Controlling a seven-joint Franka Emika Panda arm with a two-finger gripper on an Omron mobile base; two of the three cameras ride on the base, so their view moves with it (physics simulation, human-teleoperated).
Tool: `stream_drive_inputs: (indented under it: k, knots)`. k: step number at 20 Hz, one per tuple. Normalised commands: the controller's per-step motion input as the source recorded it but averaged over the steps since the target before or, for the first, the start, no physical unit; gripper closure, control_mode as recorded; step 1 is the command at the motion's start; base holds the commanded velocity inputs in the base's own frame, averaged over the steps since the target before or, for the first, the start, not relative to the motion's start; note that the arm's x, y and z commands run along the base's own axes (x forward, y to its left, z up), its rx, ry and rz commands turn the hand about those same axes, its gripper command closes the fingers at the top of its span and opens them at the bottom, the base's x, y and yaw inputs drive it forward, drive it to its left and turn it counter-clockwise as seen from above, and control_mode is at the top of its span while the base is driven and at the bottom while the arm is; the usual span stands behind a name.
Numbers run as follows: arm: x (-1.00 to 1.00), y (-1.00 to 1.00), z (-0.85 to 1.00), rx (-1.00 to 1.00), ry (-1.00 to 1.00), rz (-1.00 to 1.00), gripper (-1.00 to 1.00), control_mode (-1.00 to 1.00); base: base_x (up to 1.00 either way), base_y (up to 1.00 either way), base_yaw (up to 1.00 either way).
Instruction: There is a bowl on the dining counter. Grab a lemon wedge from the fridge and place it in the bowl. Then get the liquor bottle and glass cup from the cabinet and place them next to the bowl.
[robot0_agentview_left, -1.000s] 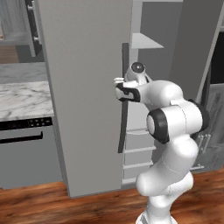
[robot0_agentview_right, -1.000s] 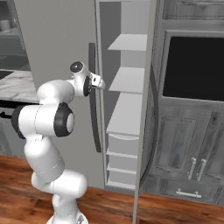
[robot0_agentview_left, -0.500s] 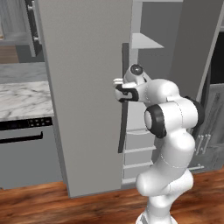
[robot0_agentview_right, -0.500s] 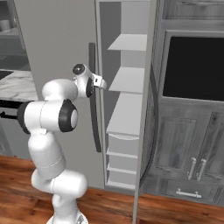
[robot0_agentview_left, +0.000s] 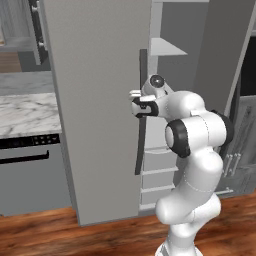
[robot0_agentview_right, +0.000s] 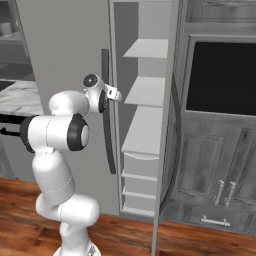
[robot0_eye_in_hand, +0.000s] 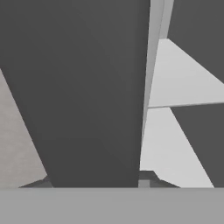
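The tall light grey fridge (robot0_agentview_left: 95, 100) stands in front of me, with bare white shelves (robot0_agentview_right: 147, 90) showing in the opening beside its left door. My gripper (robot0_agentview_left: 139, 102) (robot0_agentview_right: 112, 94) is at the upper part of that door's long dark vertical handle (robot0_agentview_left: 140, 150) (robot0_agentview_right: 106, 140), with a finger on either side. Up close in the hand view the handle (robot0_eye_in_hand: 87, 87) is a broad dark band that hides my fingertips. I cannot tell whether the fingers press on it. The bowl, lemon wedge, liquor bottle, glass cup and cabinet are out of view.
A marble counter (robot0_agentview_left: 25, 110) with a dark-handled appliance front (robot0_agentview_left: 30, 165) sits left of the fridge. The fridge's right door (robot0_agentview_right: 169, 150) stands swung out, seen edge-on. Right of it are a black wall oven (robot0_agentview_right: 222, 75) and grey cabinet doors (robot0_agentview_right: 210, 165). The floor is wood.
The hand has stayed at the fridge handle. The arm's elbow has shifted slightly toward the fridge.
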Motion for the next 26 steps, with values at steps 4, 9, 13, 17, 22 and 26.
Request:
stream_drive_inputs:
  k: [4, 9, 13, 17, 22, 26]
  knots:
    - [-0.40, 0.21, -0.10, 0.00, 0.00, 0.00, 1.00, -1.00, 0.00, 0.00, 0.00]
    - [-0.82, 0.39, -0.04, 0.00, -0.05, 0.00, 1.00, -1.00, 0.00, 0.00, 0.00]
    - [-1.00, 0.49, -0.04, 0.00, -0.07, 0.00, 1.00, -1.00, 0.00, 0.00, 0.00]
    - [-1.00, 0.58, -0.03, 0.00, -0.07, 0.00, 1.00, -1.00, 0.00, 0.00, 0.00]
    - [-1.00, 0.67, -0.05, 0.00, -0.05, 0.01, 1.00, -1.00, 0.00, 0.00, 0.00]
    - [-1.00, 0.76, -0.08, 0.01, 0.00, 0.00, -1.00, -1.00, 0.00, 0.00, 0.00]
